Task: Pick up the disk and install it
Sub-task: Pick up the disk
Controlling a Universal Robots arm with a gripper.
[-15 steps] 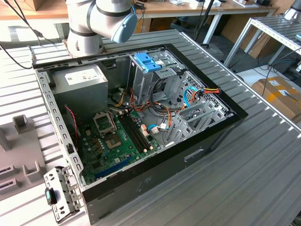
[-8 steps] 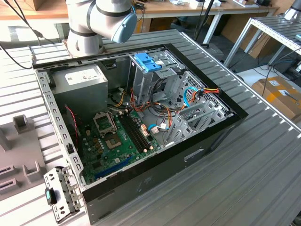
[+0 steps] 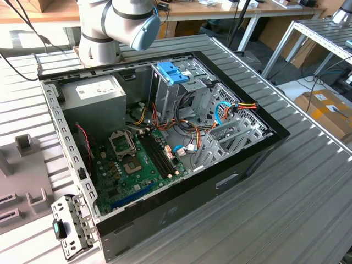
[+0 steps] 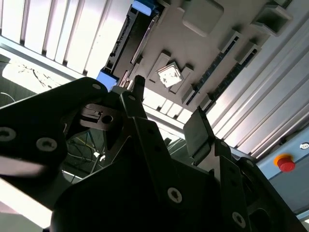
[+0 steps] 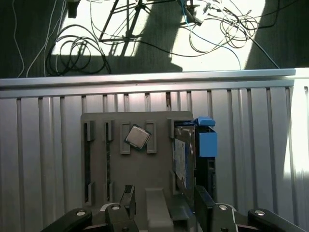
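In the exterior view, an open case (image 3: 242,165) is being carried by a ribbed metal table (image 3: 286,220), with workbenches behind. In the first wrist view, the disk (image 5: 190,154) is being held on edge in a grey holder (image 5: 145,169), its long axis along the ribs, beside a chip (image 5: 137,137). The gripper (image 5: 165,195) is being shown partly open and empty. In the second wrist view, the disk (image 4: 128,38) is being seen beyond the fingers (image 4: 198,123).
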